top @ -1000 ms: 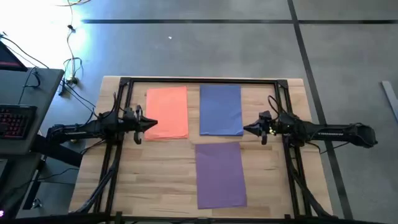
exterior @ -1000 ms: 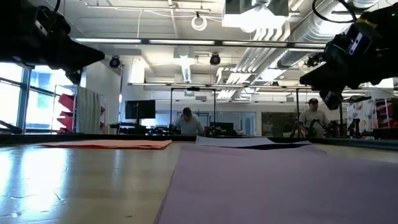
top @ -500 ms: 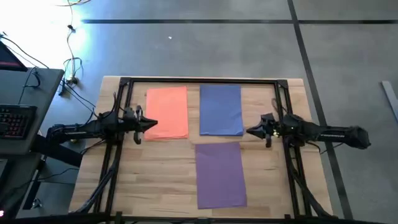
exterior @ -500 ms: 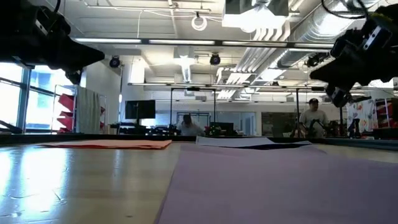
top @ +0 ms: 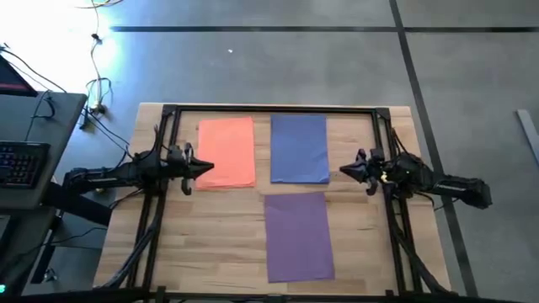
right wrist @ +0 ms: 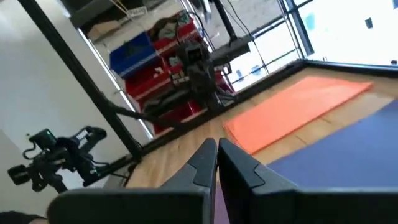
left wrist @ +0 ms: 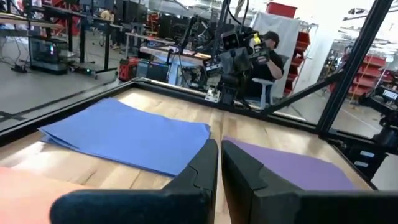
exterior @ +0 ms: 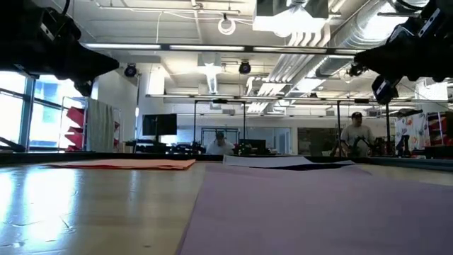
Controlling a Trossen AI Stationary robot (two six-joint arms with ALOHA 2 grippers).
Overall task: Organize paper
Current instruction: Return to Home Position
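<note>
left claw [top: 205,167] together, over orange paper [top: 229,150] edge | right claw [top: 344,172] together, beside blue paper [top: 299,147] | purple paper [top: 299,236] apart from both

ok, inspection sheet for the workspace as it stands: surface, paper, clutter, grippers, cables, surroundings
Surface: wooden table, dark frame around it.
Job's things: orange paper and blue paper side by side at the far half; purple paper nearer, apart from both.
Clutter: nothing seen.
Grippers: left gripper shut, empty, raised over the orange paper's edge; right gripper shut, empty, raised beside the blue paper.
Cables: loose cables on the floor, left of the table.
Surroundings: keyboard on a side desk; a person in the room behind.
</note>
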